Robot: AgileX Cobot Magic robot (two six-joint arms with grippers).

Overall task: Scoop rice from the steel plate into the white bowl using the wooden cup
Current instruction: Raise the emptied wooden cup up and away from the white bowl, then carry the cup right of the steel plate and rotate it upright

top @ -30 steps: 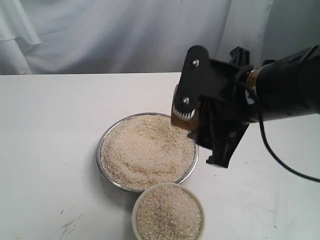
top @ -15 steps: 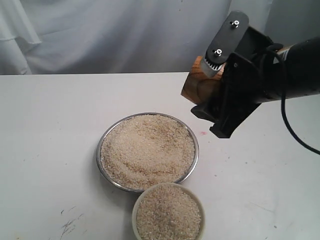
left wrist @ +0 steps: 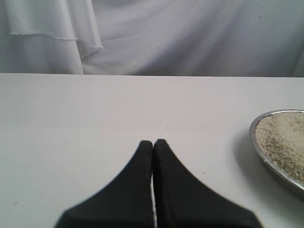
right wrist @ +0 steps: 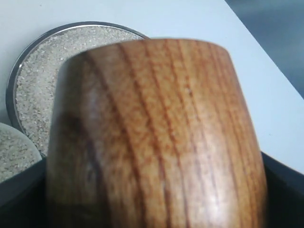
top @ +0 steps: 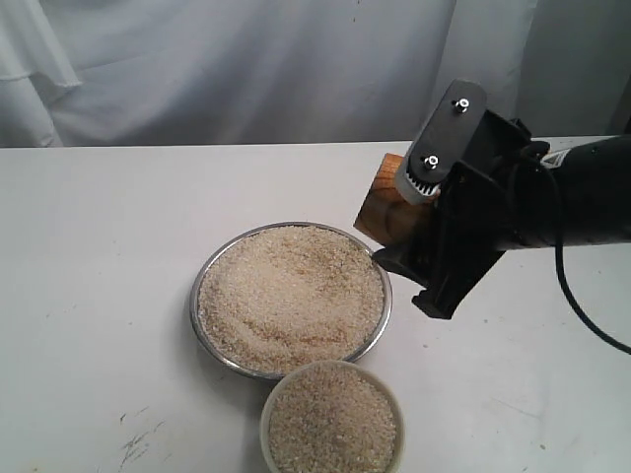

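Soft even light, bright tabletop (top: 99,246), faint shadows. Right wrist: wooden cup (right wrist: 156,137) blurred close-up; left pincer (left wrist: 153,143) edges soft too.

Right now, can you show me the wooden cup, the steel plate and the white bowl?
wooden cup (top: 383,210): exterior view, on its bare wooden side.
steel plate (top: 194,296): exterior view, on its left rim.
white bowl (top: 331,364): exterior view, on the top edge of its rim.

The white bowl (top: 332,364) runs off the bottom of the exterior view, so its near rim is gone. The wooden cup (top: 385,207) is mostly tucked behind the right pincer (top: 394,222), and I can't see inside it. Up close it's blurry and blocks part of the steel plate (right wrist: 85,23).
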